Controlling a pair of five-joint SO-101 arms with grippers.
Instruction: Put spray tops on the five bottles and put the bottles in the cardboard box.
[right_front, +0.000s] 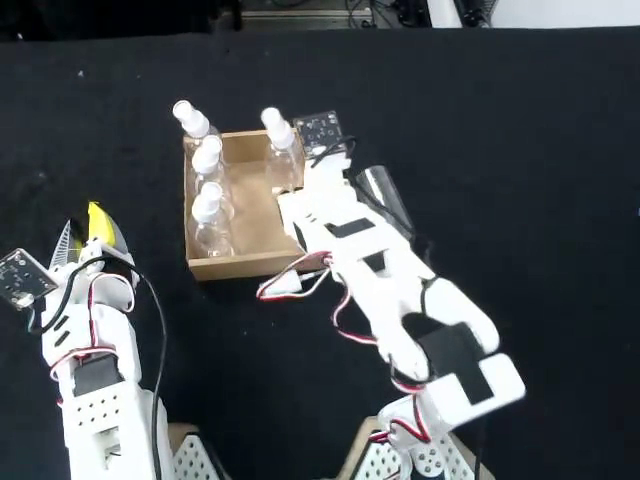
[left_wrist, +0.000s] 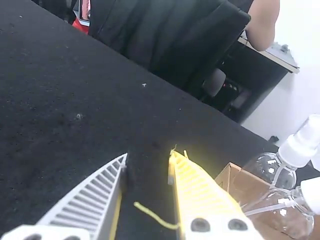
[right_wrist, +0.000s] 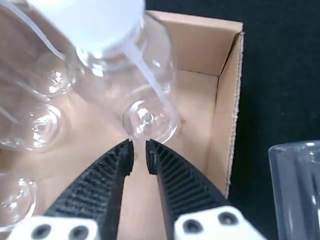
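So the right arm's black ribbed tool (right_wrist: 139, 149) is down inside the brown cardboard box (right_wrist: 227, 100). Its tips are just beside the round base of a clear plastic bottle with a white spray top (right_wrist: 140, 85), and as far as I can see they don't quite touch it. The two fingers sit nearly together with a thin gap between them and nothing in it. That bottle stands in the far corner of the box on the right arm's side (you can see the thin dip tube running down inside it). Three more clear capped bottles (right_front: 210, 215) stand in a row along the opposite wall, so that's four in the box. Their glossy see-through bodies and white tops poke up above the low corrugated walls. A clear plastic cylinder (right_front: 380, 195) lies on the matte black tabletop (right_front: 500, 120) just outside the box, right beside the right arm, and I can't tell if it has a top on. The left arm's tool (left_wrist: 148, 159) has one yellow finger and one grey, both ribbed wedges. It hangs over bare tabletop off to the box's other side, not touching it, with its fingers apart and nothing between them.
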